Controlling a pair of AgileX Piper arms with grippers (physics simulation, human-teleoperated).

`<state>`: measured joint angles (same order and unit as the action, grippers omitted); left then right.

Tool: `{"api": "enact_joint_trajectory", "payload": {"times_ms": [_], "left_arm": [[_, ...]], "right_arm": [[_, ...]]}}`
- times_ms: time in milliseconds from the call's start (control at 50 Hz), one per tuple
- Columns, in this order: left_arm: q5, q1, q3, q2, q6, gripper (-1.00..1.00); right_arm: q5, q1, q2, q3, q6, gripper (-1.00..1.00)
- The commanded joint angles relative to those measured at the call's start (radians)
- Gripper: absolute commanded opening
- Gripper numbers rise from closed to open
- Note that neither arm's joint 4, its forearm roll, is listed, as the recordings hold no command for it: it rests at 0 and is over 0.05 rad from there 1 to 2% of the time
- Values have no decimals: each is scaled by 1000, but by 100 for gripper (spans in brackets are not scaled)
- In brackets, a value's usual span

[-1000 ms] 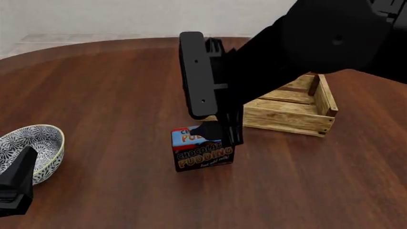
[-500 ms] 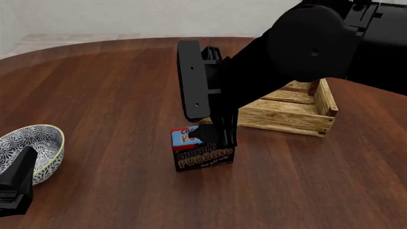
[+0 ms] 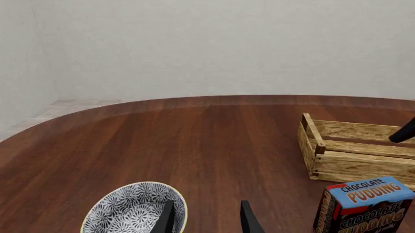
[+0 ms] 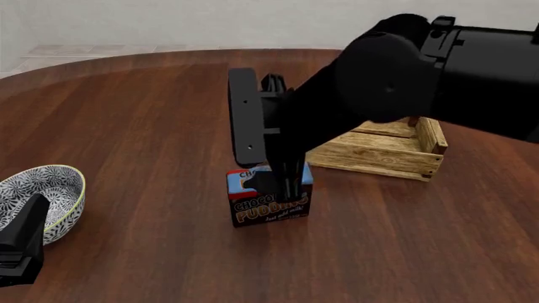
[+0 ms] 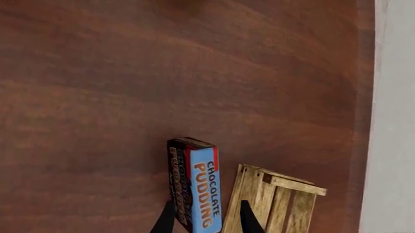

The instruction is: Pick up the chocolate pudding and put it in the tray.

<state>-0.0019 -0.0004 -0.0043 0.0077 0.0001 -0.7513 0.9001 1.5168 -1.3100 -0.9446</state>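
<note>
The right gripper (image 4: 282, 183) has dropped lower, its open fingers now straddling the chocolate pudding (image 4: 267, 203) without clamping it; closing comes next, then the tray (image 4: 383, 148).

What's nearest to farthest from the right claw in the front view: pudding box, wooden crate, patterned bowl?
1. Pudding box: directly under the right claw.
2. Wooden crate: just to its right, farther back.
3. Patterned bowl: far left edge, beside the left claw.
</note>
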Motion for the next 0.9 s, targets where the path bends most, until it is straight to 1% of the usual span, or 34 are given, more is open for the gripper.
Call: {"api": "enact_joint_trajectory", "payload": {"times_ms": [20,240,500,900], "left_arm": [[0,0,0,0,0,100],[0,0,0,0,0,100],[0,0,0,0,0,100],[0,0,0,0,0,100]], "right_arm": [[23,-5,12,14,13,100],[42,-10,16,26,26,100],[56,-30,45,14,28,100],[75,-33,68,9,43,100]]}}
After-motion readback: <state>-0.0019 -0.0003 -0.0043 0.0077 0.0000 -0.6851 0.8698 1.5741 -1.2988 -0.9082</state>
